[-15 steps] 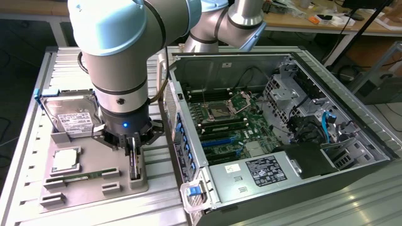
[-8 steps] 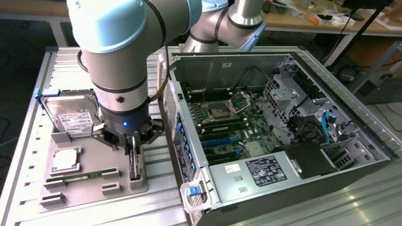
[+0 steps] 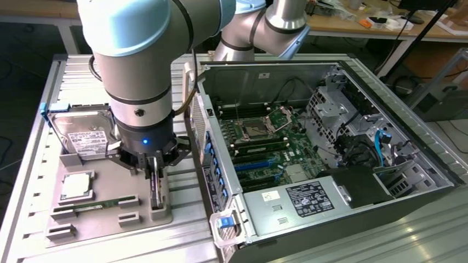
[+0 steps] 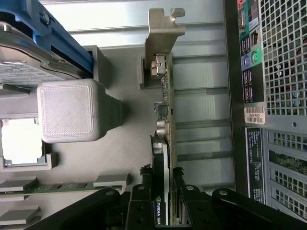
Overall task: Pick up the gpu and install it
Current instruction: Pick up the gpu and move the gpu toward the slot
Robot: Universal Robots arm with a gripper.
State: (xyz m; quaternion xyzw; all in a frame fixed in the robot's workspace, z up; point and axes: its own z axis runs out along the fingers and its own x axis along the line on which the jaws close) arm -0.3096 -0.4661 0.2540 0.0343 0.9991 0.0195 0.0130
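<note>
Gripper point(image 3: 153, 172) low at the tray's point(image 3: 102, 183) case-side edge, fingers point(image 4: 144, 203) pinched on both faces of the upright gpu point(image 4: 165, 115).

Pretty clearly a robotics lab or workshop: 1 big industrial robot arm point(image 3: 139, 66) over a slatted metal table point(image 3: 73, 71), an opened PC tower point(image 3: 249, 82) on its side, a grey parts tray point(image 3: 109, 186), and cluttered wooden tables point(image 3: 332, 24) behind.
</note>
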